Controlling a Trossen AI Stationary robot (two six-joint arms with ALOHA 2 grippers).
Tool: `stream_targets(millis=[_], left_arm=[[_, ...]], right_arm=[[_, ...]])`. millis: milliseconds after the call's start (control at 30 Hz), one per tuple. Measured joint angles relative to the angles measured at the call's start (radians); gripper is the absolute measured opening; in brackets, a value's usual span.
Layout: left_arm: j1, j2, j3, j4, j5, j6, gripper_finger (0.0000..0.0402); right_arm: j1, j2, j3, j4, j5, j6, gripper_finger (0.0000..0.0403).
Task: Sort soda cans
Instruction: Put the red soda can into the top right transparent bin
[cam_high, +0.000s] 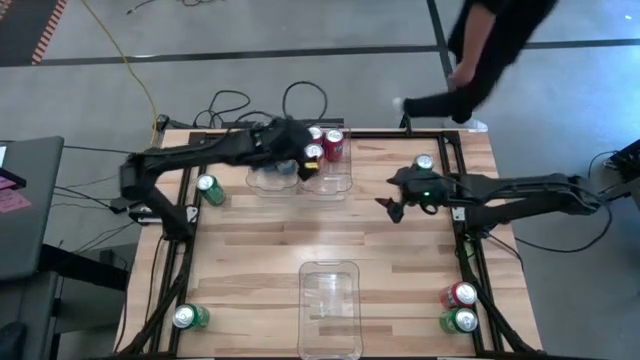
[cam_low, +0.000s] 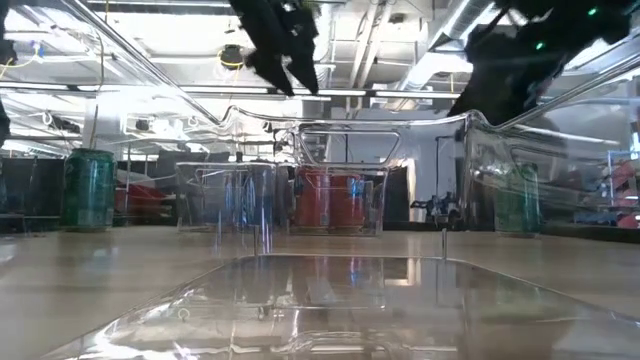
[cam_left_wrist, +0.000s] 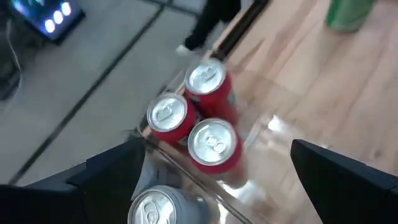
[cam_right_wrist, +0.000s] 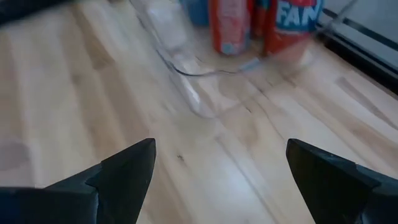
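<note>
Left gripper (cam_left_wrist: 211, 180): your fingers gape wide, holding nothing, above the far bins.
Red cans (cam_left_wrist: 199, 115): three stand together in the far bin (cam_high: 330, 183).
Silver can (cam_left_wrist: 155, 208): just beside them, under your left gripper.
Right gripper (cam_right_wrist: 214, 171): spread wide, empty, over bare table (cam_high: 260, 250).
Green can (cam_high: 210, 189): left of the bins.

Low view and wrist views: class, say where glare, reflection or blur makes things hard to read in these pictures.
Low view: ceiling lights mirror in the near clear bin, and the red cans show only through reflective plastic walls. Left wrist view: three red cans are readable, though the room's edges smear. Right wrist view: the can labels are blurred beyond the open right gripper.
</note>
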Motion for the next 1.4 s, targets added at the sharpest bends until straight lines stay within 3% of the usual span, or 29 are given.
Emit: stream_targets(millis=[267,533,667,867,1133,1267,1400], left_arm=[[-0.152,-0.316,-0.381,0.279,-0.047,-0.081,0.0398],[-0.31,-0.513,-0.705,0.587,-0.058,-0.134,0.0398],[-0.354,-0.528,-0.775,0.672,-0.096,-0.142,0.0398],[-0.427,-0.528,-0.841,0.791,-0.179,-0.081,0.0398],[-0.543,-0.527,-0.897,0.958,-0.242,-0.003,0.0398],[-0.564,-0.526,-0.934,1.045,-0.245,0.017,0.0398],[-0.57,-0.526,-0.937,1.103,-0.245,0.042,0.0398]], right_arm=[[0.124,-0.173,0.0,-0.027,-0.019,0.055,0.0379],[0.195,-0.119,-0.001,-0.07,0.004,0.09,0.0379],[0.196,-0.066,-0.001,-0.056,0.01,0.212,0.0379],[0.292,0.004,0.012,0.026,0.01,0.287,0.0379],[0.393,0.013,0.164,-0.496,0.015,0.598,0.0379],[0.486,0.026,0.205,-0.616,-0.025,0.758,0.0379],[0.585,0.044,0.234,-0.677,-0.131,0.91,0.0379]])
